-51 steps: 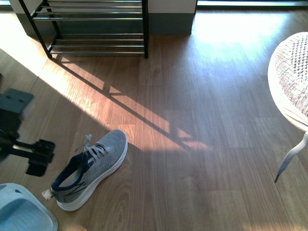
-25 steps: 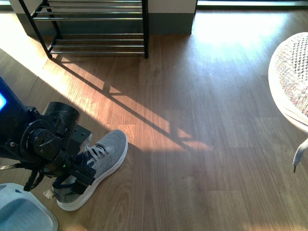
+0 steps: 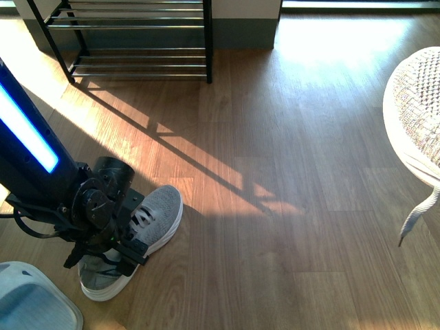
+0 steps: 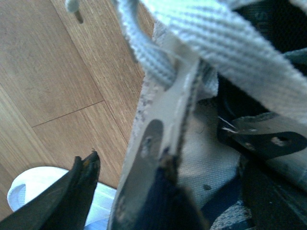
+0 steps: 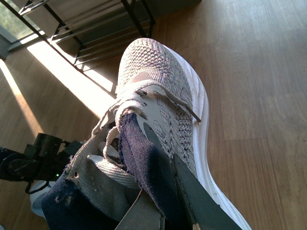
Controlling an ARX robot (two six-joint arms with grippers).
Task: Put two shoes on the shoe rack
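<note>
With the right gripper clamping one grey knit white-soled sneaker aloft and the left gripper poised with fingers apart astride the collar of the matching sneaker on the floor, well short of the black-framed shoe rack, closing on soft knit or laces risks a slipping hold.
</note>
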